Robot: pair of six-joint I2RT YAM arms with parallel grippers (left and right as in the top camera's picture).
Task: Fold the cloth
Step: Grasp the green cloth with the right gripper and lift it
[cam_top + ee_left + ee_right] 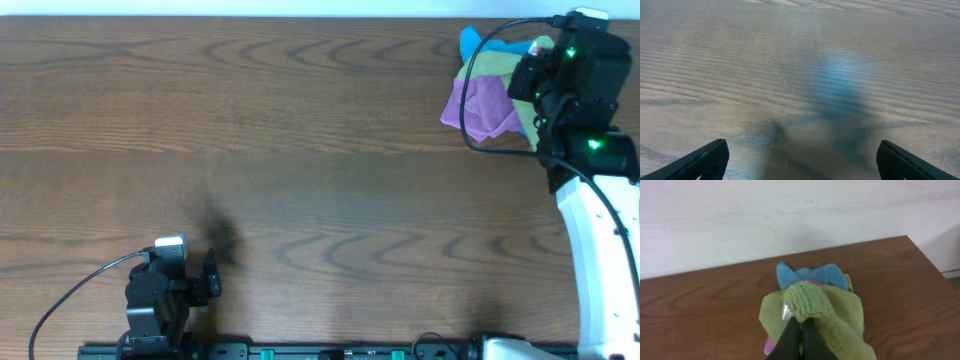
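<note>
left gripper (pixel 212 279): near front-left table edge, well apart from the cloths; fingers (pixel 705 161) spread wide, nothing between, hovering over bare wood
table (pixel 320 150): dark wood grain; blurred shadow patch below the left gripper in the left wrist view
purple cloth (pixel 483 108): far right corner of the table, lowest and leftmost of the pile, partly under the green one
cloth (pixel 840 310): lime-green terry, crumpled on top of the pile at the far right corner; one fold raised and pinched at the right fingertips; touching purple and blue cloths
blue cloth (pixel 807 275): bright blue, behind the green one, toward the far table edge, peeking out
right gripper (pixel 800 322): directly over the pile; fingers nearly together, clamped on the raised green fold
wall (pixel 790 220): white, behind the far table edge
</note>
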